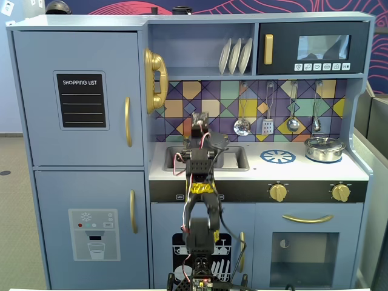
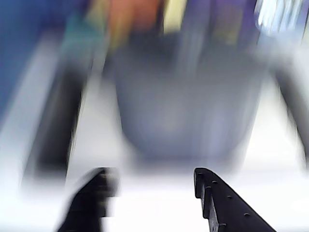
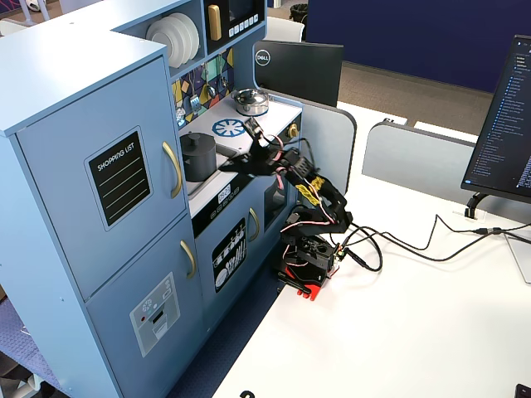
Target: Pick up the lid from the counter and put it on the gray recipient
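Fixed view from the front: we see the black arm reaching over the counter (image 1: 315, 173), its end effector (image 1: 209, 140) open and empty above the sink.

Wrist view: blurred; we see a tall dark-gray pot (image 2: 186, 111) ahead of the parted fingers.

Side fixed view: the lid (image 3: 245, 161) sits on the pot, the empty gripper just beside it.

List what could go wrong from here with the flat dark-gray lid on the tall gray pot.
1. The wrist view is smeared by motion; a fast approach could knock the tall matte dark-gray cylindrical pot.
2. Nothing shows between the gripper's fingers there, so the hold may be poor or missing.
3. The black arm hides the pot in a fixed view.
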